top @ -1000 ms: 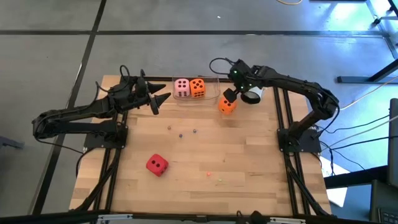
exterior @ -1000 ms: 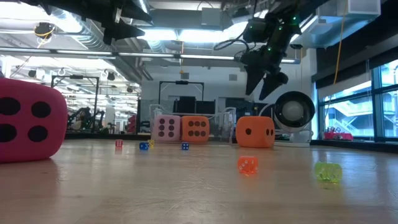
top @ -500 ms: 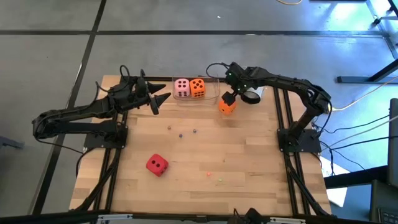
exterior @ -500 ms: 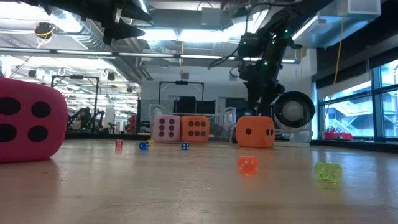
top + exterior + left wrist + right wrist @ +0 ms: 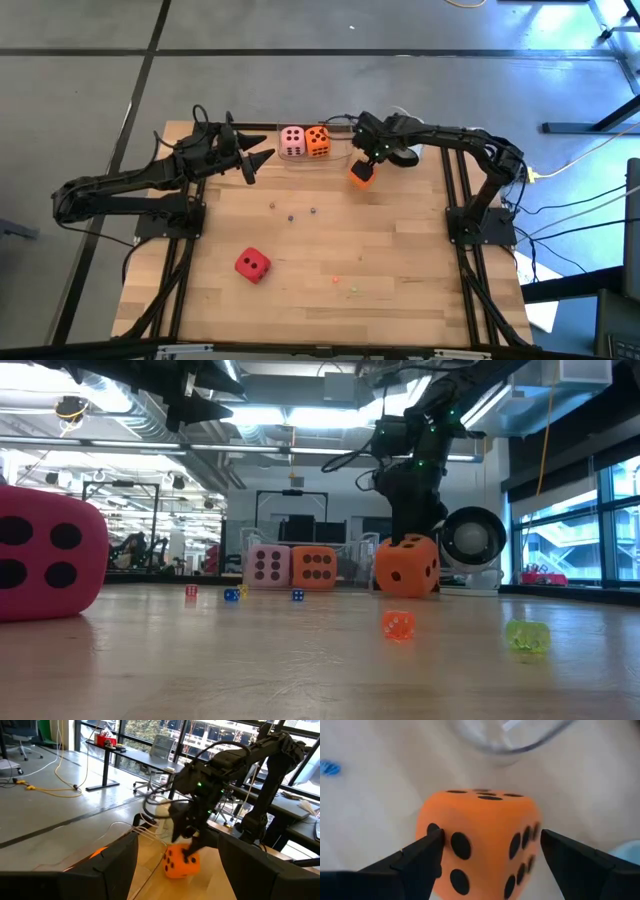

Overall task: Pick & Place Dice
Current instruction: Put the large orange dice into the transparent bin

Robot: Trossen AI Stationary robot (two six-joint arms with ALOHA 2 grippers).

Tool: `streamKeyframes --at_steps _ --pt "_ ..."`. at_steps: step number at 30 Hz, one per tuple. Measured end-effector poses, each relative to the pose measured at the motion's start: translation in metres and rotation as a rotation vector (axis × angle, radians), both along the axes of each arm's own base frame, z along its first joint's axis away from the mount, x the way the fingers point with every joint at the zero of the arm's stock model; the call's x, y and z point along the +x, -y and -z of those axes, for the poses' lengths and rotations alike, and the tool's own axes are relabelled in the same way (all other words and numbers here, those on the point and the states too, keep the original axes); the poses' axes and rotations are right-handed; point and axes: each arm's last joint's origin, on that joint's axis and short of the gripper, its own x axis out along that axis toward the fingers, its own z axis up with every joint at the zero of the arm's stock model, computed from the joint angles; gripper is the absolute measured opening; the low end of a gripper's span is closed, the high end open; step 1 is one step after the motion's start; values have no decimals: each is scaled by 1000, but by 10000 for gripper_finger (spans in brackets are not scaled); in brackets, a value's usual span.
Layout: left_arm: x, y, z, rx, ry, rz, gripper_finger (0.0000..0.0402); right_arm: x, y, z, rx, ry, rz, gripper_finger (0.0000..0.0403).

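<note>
Orange foam between dark fingers: the right end effector (image 5: 363, 168) grips an orange die (image 5: 361, 173) at the far side of the wooden counter (image 5: 400, 250), one finger on each opposite face, the cube tilted in the low view with its lower edge at or just above the wood. Directly beyond that end effector sits a clear tray (image 5: 340, 152) holding a pale pink die (image 5: 292, 140) and a second orange die (image 5: 317, 140) side by side. A red die (image 5: 252, 265) lies well apart, across the counter. The left end effector (image 5: 262, 155) hovers near the tray's other end, fingers spread and holding nothing. The risk from here is a slip: the fingers appear to hold only the cube's sides near one end, so a quick lift could let it swing or drop. A low carry could also catch the tray's rim or knock the two dice inside.
</note>
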Motion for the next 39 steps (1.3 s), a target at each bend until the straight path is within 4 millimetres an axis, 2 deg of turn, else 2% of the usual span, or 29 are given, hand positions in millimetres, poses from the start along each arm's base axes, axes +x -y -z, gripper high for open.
streamKeyframes --at_steps 10,13,19,22,39 --pt "0 0 0 0 0 0 267 10 -27 2 -38 -49 -37 320" --pt "0 0 0 0 0 0 267 10 -27 2 -30 -45 -30 287" --pt "0 0 0 0 0 0 269 9 -24 2 -31 -44 -36 194" --pt "0 0 0 0 0 0 268 9 -24 1 -35 -45 -42 166" --pt "0 0 0 0 0 0 267 6 -26 -5 -25 -17 -107 159"
